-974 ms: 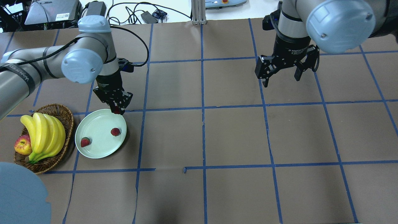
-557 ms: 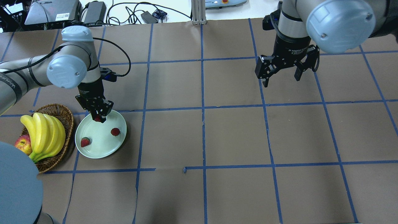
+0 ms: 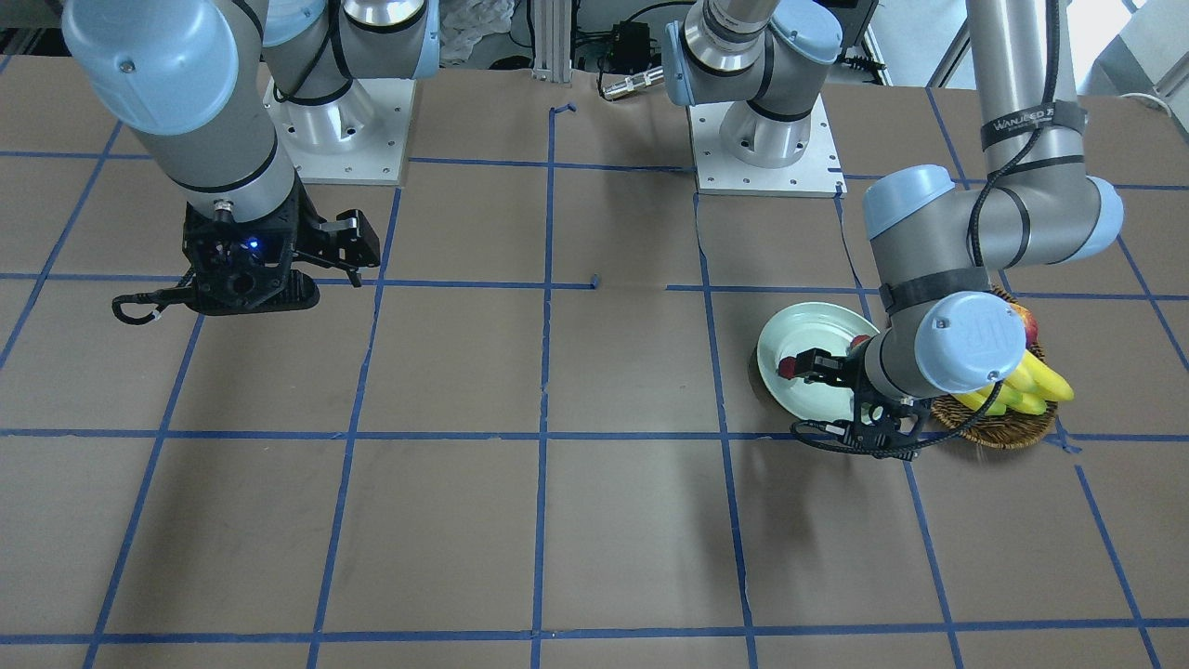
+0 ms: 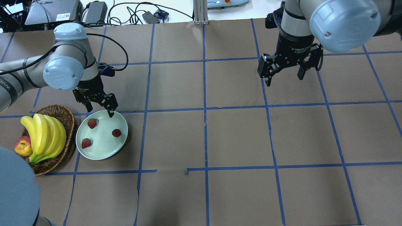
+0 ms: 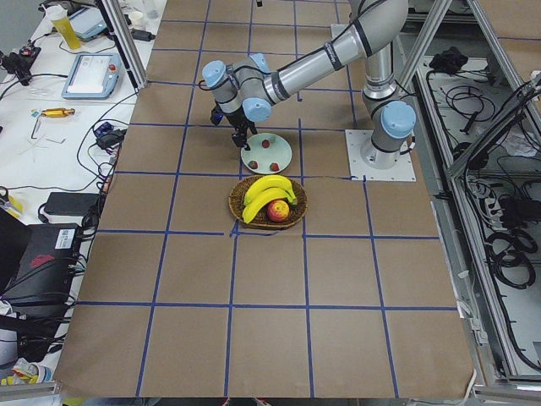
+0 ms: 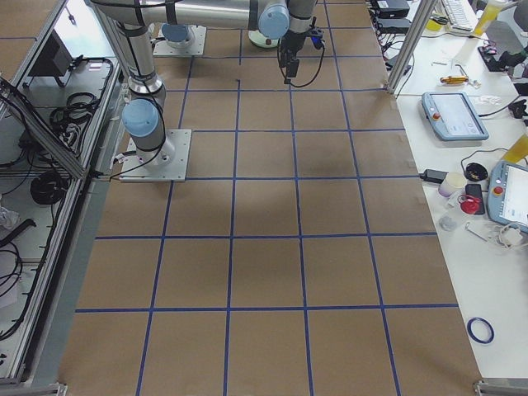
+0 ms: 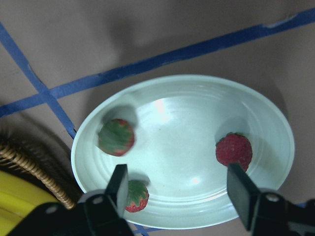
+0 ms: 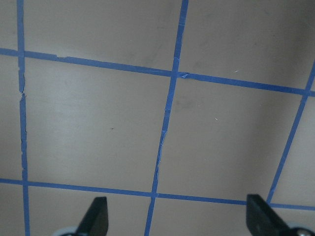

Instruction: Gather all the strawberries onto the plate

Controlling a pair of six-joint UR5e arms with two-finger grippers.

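The pale mint-green plate (image 4: 103,149) lies at the table's left. Three strawberries lie on it: one at the back left (image 4: 92,123), one at the right (image 4: 116,133), one at the front left (image 4: 86,143). My left gripper (image 4: 100,110) is open and empty, above the plate's far rim. The left wrist view shows the plate (image 7: 182,123) and the three strawberries (image 7: 116,137) (image 7: 234,150) (image 7: 137,195) below the spread fingers (image 7: 118,182). My right gripper (image 4: 283,80) is open and empty, above bare table at the far right.
A brown wicker basket (image 4: 67,114) with bananas (image 4: 44,135) and a red-yellow apple (image 4: 22,146) stands just left of the plate. Brown paper with blue tape lines (image 4: 205,110) covers the table. Cables and devices lie beyond the far edge.
My left gripper carried a strawberry left over the plate, opened and let it go. That strawberry now lies on the plate's back left. The right arm has hardly moved.
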